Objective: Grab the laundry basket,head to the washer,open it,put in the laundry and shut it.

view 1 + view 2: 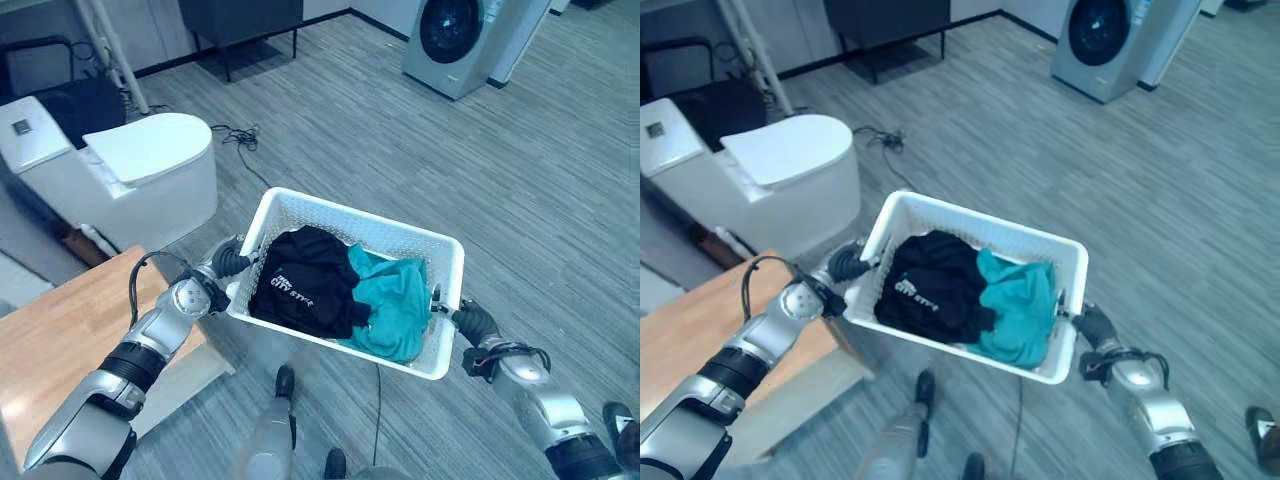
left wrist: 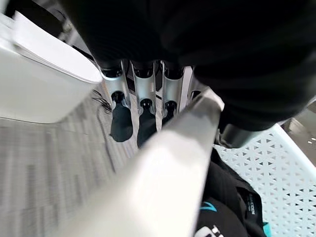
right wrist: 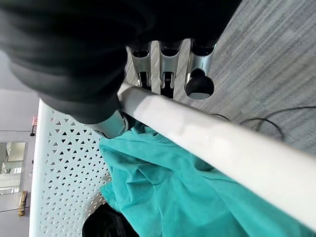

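Left eye view shows me the white laundry basket (image 1: 440, 250) held above the floor, black shirt (image 1: 305, 280) and teal garment (image 1: 395, 300) inside, washer (image 1: 450, 40) well ahead. The wrist views add the grips: my left hand (image 2: 143, 103) and right hand (image 3: 168, 74) each curl round a rim.

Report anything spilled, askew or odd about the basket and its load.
Nothing stands out. The laundry basket is held off the floor by its two ends, left hand and right hand. The black garment and teal garment lie inside, nothing spilled.
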